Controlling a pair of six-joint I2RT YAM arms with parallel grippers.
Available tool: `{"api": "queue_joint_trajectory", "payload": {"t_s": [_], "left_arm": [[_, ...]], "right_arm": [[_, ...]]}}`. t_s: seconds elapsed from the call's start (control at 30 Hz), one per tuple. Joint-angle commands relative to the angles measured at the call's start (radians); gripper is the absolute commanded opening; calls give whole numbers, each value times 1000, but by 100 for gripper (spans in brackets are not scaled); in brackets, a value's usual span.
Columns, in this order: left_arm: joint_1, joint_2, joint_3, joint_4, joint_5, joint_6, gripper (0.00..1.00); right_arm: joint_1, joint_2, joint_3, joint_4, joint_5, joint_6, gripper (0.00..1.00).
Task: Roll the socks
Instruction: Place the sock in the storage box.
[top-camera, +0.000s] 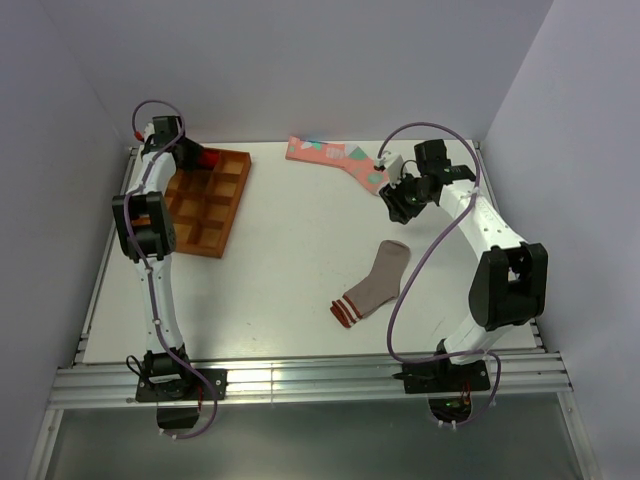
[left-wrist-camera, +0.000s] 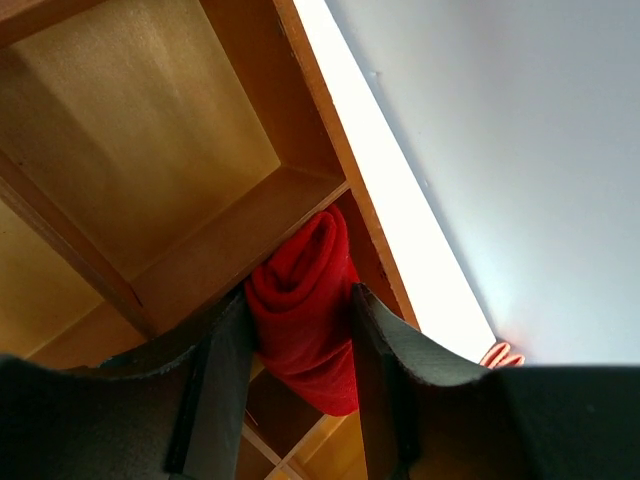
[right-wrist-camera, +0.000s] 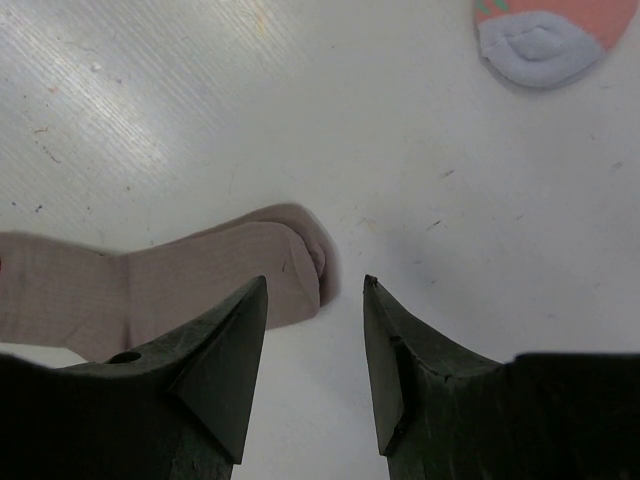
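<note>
A rolled red sock (left-wrist-camera: 305, 300) sits in a middle back compartment of the wooden divider tray (left-wrist-camera: 225, 250). My left gripper (left-wrist-camera: 300, 292) stands open around it, and its fingers (left-wrist-camera: 225, 370) flank the roll. From above, the red sock (top-camera: 209, 158) shows at the tray's back edge under the left gripper (top-camera: 196, 155). The grey-brown sock (top-camera: 375, 283) with a striped cuff lies flat mid-table. My right gripper (right-wrist-camera: 315, 282) hangs open over bare table just past that sock's toe (right-wrist-camera: 290, 260). The salmon-pink sock (top-camera: 335, 160) lies flat at the back, its pale toe (right-wrist-camera: 540, 45) beyond the right gripper (top-camera: 396, 205).
The wooden tray (top-camera: 215, 215) with several compartments sits at the back left of the white table (top-camera: 290, 250). Walls close in the table at the back and both sides. The right arm's cable (top-camera: 400, 300) loops over the table near the grey-brown sock.
</note>
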Motion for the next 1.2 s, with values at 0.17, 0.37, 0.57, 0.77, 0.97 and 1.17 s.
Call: {"api": "queue_joint_trajectory", "payload": {"t_s": [0.17,0.37,0.57,0.77,0.97,1.17], "left_arm": [[4,-77,-7,-80,21,9,48],[7,-90,2,-93,13,14,48],[4,-129,-32,-70,5,29,48],[-1,-182,-58,-33,4,45,47],[-8,-182,-33,-28,23,49,45],[-21,-105,-6,9,73,45,38]], "right_arm": [[-8,23,71,-25,-23,-2,50],[-8,30,82,-31,-34,1,50],[-8,30,80,-34,-31,1,50],[-8,30,79,-36,-34,4,50],[-8,27,76,-31,-32,7,50],[-9,24,69,-30,-32,11,49]]}}
